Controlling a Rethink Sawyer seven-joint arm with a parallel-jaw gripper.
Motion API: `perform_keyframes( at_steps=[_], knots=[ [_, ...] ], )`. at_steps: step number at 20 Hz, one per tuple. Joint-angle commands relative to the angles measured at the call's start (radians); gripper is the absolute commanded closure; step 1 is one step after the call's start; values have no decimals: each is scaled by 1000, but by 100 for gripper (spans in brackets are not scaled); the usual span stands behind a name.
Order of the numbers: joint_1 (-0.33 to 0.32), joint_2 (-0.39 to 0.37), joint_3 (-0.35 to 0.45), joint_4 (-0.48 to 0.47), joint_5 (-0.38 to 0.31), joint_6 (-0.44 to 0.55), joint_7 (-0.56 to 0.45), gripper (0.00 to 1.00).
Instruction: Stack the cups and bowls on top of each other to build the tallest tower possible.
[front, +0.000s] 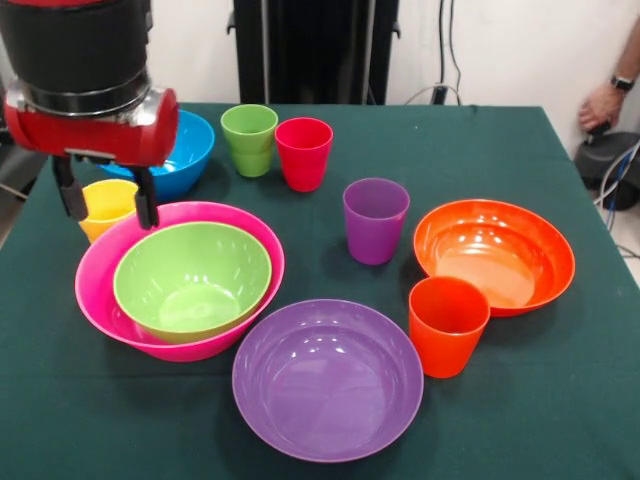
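Note:
The green bowl sits nested in the big pink bowl at the front left. My gripper hangs open above the table. Its two black fingers appear either side of the yellow cup, and I cannot tell whether they touch it. The blue bowl is partly hidden behind the arm. The purple bowl lies at the front centre and the orange bowl at the right. Standing upright on their own are the green cup, red cup, purple cup and orange cup.
A dark green cloth covers the table. A person's hand with a wristwatch shows at the right edge, beyond the table, above a black device on the floor.

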Motion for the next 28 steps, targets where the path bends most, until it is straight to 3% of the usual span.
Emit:
perform_keyframes(
  at_steps=[1,10,17,25,28],
  knots=[
    [65,-4,7,24,10,42,96,0],
    [116,39,-17,65,35,-79,181,0],
    [149,106,-28,-5,43,-94,202,0],
    [204,98,-72,45,80,-153,295,0],
    [215,121,-77,18,85,-154,298,0]
  ],
)
